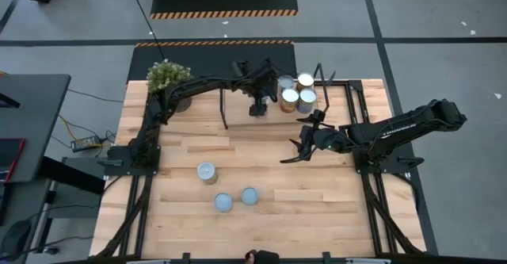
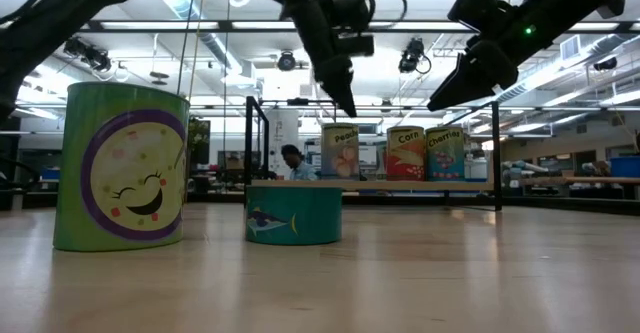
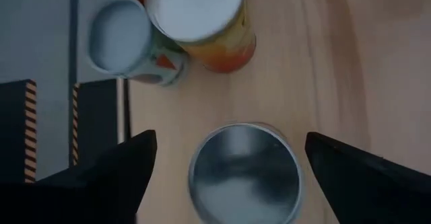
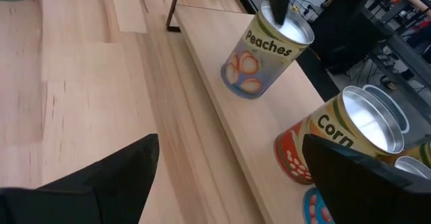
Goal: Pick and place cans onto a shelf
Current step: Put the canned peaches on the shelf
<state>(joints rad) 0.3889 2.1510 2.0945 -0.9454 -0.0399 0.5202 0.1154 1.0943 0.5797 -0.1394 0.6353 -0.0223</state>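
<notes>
I found five cans (image 1: pixel 296 92) standing on the shelf (image 1: pixel 337 109) and three (image 1: pixel 226 189) left near the table's front edge; both the left gripper (image 1: pixel 257 109) and the right gripper (image 1: pixel 301 149) were wide open, empty.

Five small metal cans (image 1: pixel 296 91) stand clustered on the light-wood, black-posted shelf (image 1: pixel 348 105) at the table's far edge. Three more metal cans (image 1: pixel 226 189) sit apart on the plank tabletop (image 1: pixel 317 208) nearer the front. A potted plant (image 1: pixel 168 78) occupies the far-left corner.
</notes>
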